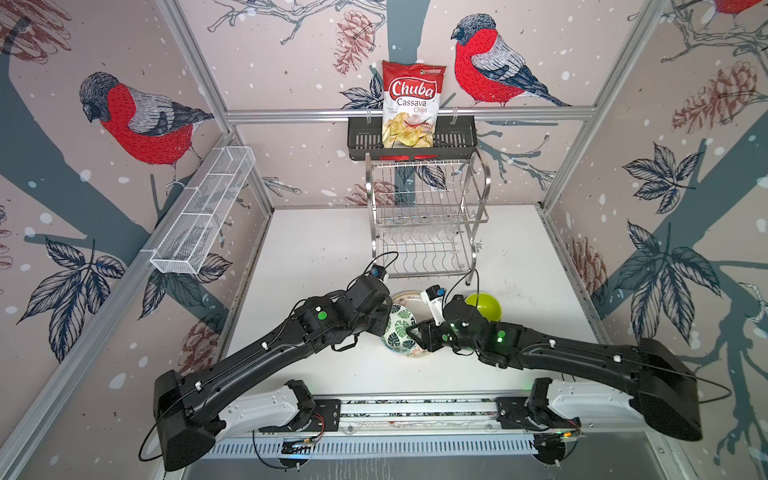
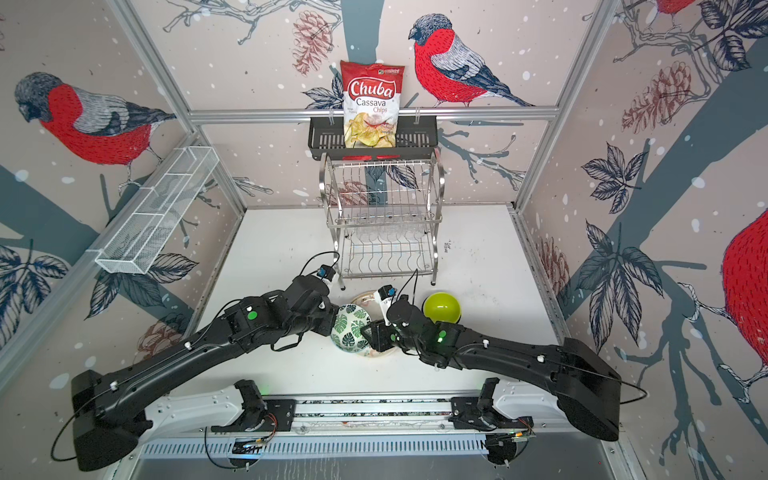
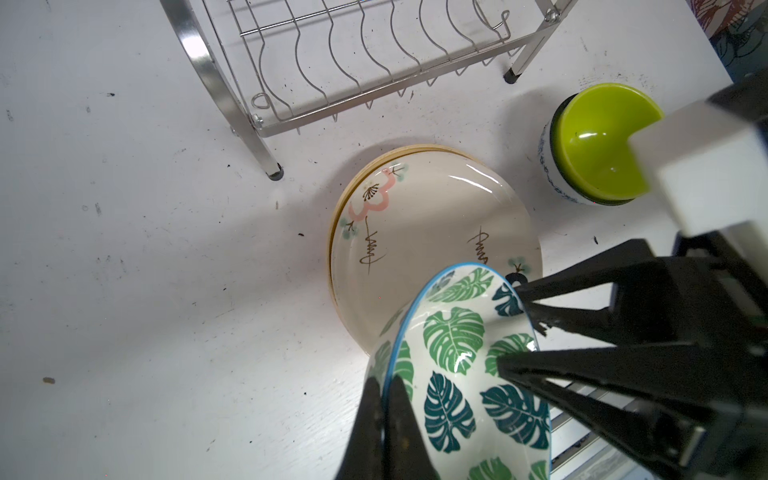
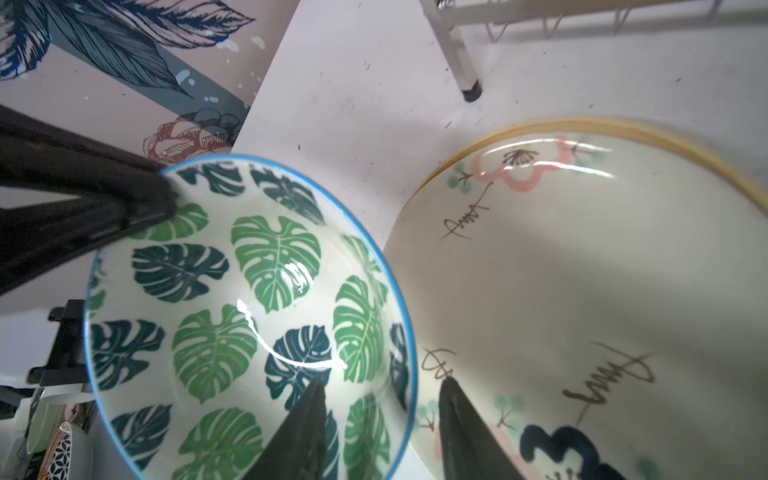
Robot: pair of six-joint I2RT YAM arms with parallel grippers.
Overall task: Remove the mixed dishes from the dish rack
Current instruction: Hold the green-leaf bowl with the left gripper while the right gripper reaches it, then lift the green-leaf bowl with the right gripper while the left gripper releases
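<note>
The green-leaf bowl (image 1: 400, 328) (image 2: 352, 328) (image 3: 457, 374) (image 4: 249, 311) is held tilted over the near edge of a plate stack. The stack is a cream floral plate (image 3: 428, 232) (image 4: 582, 270) on a pale yellow one. My left gripper (image 3: 386, 380) is shut on the bowl's rim. My right gripper (image 4: 382, 380) (image 1: 415, 336) is open and straddles the opposite rim, one finger inside and one outside. The lime green bowl (image 1: 484, 307) (image 3: 598, 141) sits nested in the blue-patterned bowl (image 3: 548, 166). The dish rack (image 1: 424, 216) (image 2: 384, 216) (image 3: 332, 54) stands behind; its lower tier is bare.
A red-and-white chips bag (image 1: 411, 104) stands in a black slotted basket (image 1: 361, 141) above the rack. A long white mesh tray (image 1: 203, 212) hangs on the left wall. Faint clear shapes, perhaps glass tumblers (image 1: 419, 226), show at the rack's upper tier.
</note>
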